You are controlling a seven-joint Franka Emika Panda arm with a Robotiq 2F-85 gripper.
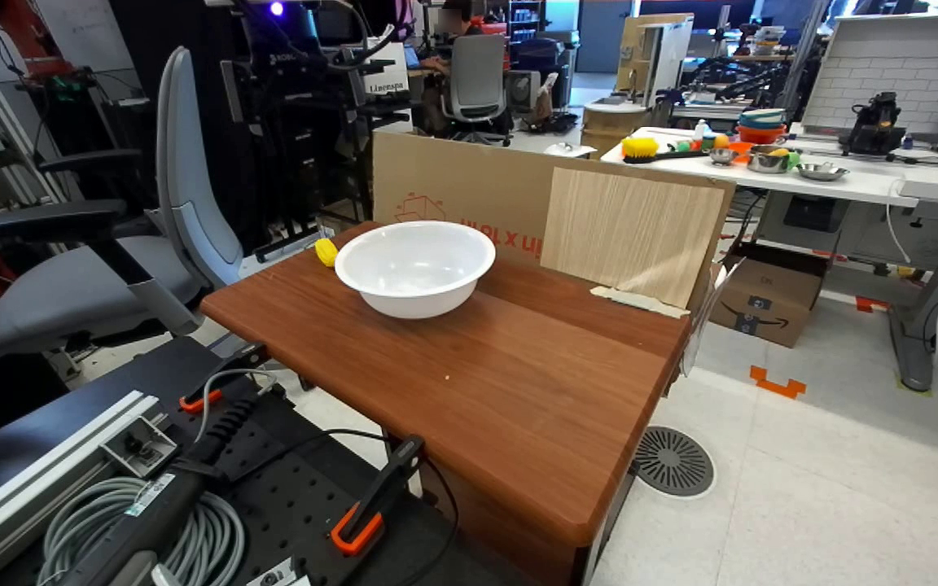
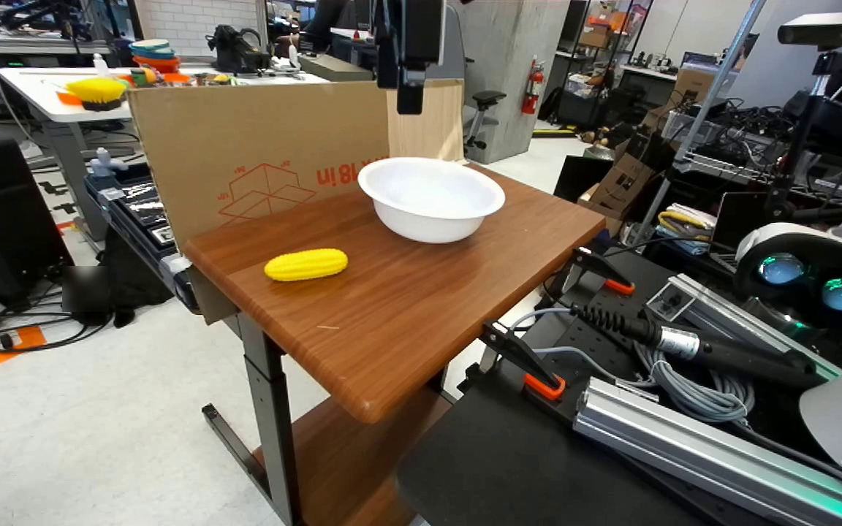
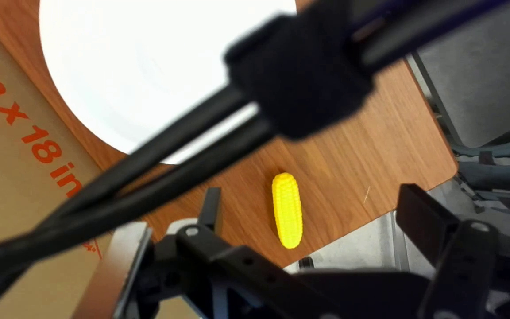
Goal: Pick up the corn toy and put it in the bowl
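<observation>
The corn toy, bright yellow and stubby, lies on the brown wooden table near one end, apart from the bowl. It shows in both exterior views (image 1: 326,252) (image 2: 306,264) and in the wrist view (image 3: 287,212). The wide white bowl stands upright on the table in both exterior views (image 1: 416,303) (image 2: 432,223) and, cut off by the frame, in the wrist view (image 3: 144,66). Nothing shows inside it. My gripper (image 3: 310,206) is open and empty, its fingers apart, with the corn toy seen between them. In an exterior view the gripper (image 2: 411,95) hangs high above the table, behind the bowl.
The table (image 1: 469,382) has a cardboard panel (image 2: 260,146) standing along its far edge, with a pale wood-grain board (image 1: 632,236) against it. Clamps (image 2: 523,358) and a black pegboard bench (image 1: 298,496) adjoin the near side. A dark cable (image 3: 171,150) crosses the wrist view.
</observation>
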